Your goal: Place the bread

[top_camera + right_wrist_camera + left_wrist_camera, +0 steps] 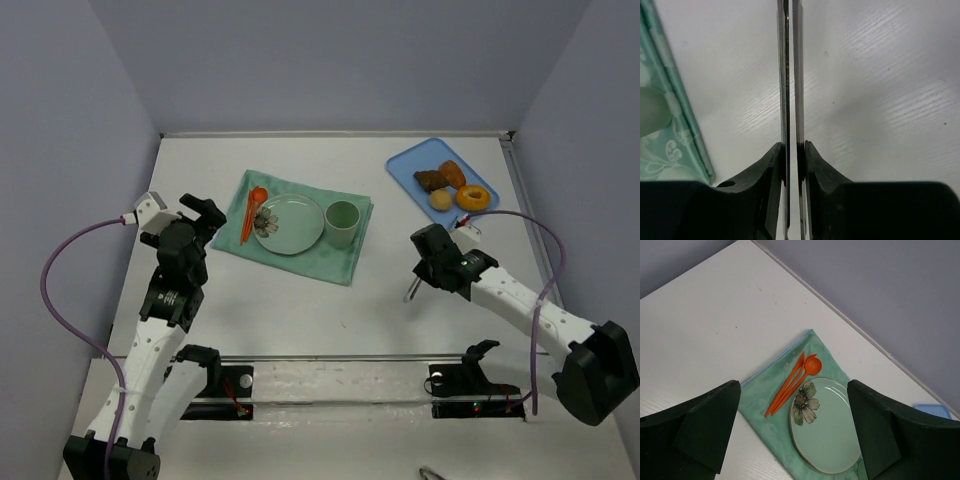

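Arms sitting nearest, top view: right gripper point(422, 272) is clenching metal tongs point(411, 289), tips hanging toward 7 o'clock, likely for grabbing the bread point(441, 200), lying on the blue tray point(408, 162) at 1 o'clock. Left wrist: left gripper point(792, 387) is gaping empty, facing the green plate point(827, 435), probably waiting. Right wrist: fingers point(765, 170) are pinching both blades above the table point(880, 75).
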